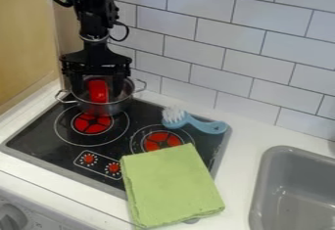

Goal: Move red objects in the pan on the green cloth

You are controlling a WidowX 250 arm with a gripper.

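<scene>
The gripper hangs over the pan, fingers apart astride the red block inside; best to centre on it, close squarely; then lift straight up, well clear, before crossing to the cloth.

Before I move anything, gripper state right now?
Black two-finger gripper: open, fingers apart, lowered at the silver metal pot, red object between them; contact can't be told.
</scene>
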